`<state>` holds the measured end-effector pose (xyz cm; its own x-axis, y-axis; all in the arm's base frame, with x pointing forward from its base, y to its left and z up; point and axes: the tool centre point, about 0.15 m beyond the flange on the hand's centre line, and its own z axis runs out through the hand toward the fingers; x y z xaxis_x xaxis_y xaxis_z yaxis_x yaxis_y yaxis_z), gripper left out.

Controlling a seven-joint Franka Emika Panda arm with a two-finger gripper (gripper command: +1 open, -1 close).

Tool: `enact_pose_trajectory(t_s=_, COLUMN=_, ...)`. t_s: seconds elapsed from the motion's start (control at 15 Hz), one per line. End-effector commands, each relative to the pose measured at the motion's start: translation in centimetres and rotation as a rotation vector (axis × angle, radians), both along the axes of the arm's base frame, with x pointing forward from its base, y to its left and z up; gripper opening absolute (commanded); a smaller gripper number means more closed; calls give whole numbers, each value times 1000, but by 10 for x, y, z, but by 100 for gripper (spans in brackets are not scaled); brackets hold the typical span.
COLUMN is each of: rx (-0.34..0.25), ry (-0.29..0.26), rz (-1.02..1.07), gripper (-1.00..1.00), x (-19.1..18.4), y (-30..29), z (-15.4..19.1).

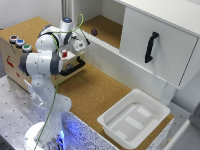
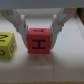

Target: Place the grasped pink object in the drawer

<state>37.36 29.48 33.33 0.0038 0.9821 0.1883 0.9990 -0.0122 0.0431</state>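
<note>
Wrist view: jaws clamped on the pink object [image 2: 39, 39] from both sides, right beside a yellow block [image 2: 7, 44]. Hung over the drawer [image 1: 15, 60], near its black handle [image 1: 73, 66].

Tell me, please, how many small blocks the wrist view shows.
2. The pink object is gripped by the pincer; a yellow block lies beside it, not touching, partly cut off by the frame edge. Others may lie outside this view.
</note>
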Motion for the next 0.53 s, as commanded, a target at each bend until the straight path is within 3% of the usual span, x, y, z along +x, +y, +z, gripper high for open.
enact_pose_trajectory(t_s=0.0, rx=29, ry=18, rz=25, gripper=100, x=12, y=13, z=32)
enact_pose_trajectory(t_s=0.13, rx=39, ry=48, rz=54, gripper=100, x=1, y=12, z=54)
enact_pose_trajectory(t_s=0.47, rx=46, ry=46, rz=20, gripper=100, x=-4, y=15, z=94)
